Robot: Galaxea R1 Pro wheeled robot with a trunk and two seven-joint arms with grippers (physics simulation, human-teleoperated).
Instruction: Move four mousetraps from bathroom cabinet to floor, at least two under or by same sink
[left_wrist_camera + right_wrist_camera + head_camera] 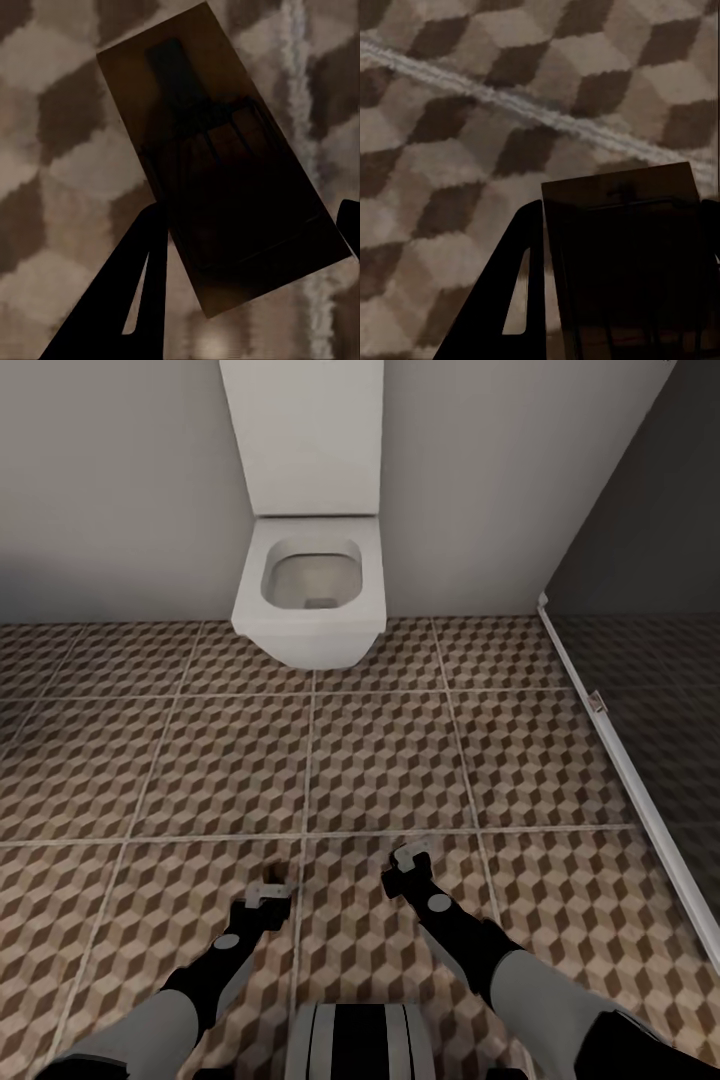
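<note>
I hold two mousetraps above the bathroom floor (380,760), whose tiles carry a brown and beige cube pattern. In the left wrist view a tan-brown mousetrap (217,150) with dark wire parts sits tilted between the fingers of my left gripper (251,225), which is shut on it. My right gripper (622,225) is shut on another mousetrap (622,247), a dark board with wire. In the head view the left gripper (268,893) and right gripper (410,857) hang low over the tiles near the bottom. The cabinet and the sink are out of view.
A white square toilet (312,590) hangs on the grey wall straight ahead. At the right a white rail (620,760) runs along the floor under a dark partition. Open tiled floor stretches between me and the toilet.
</note>
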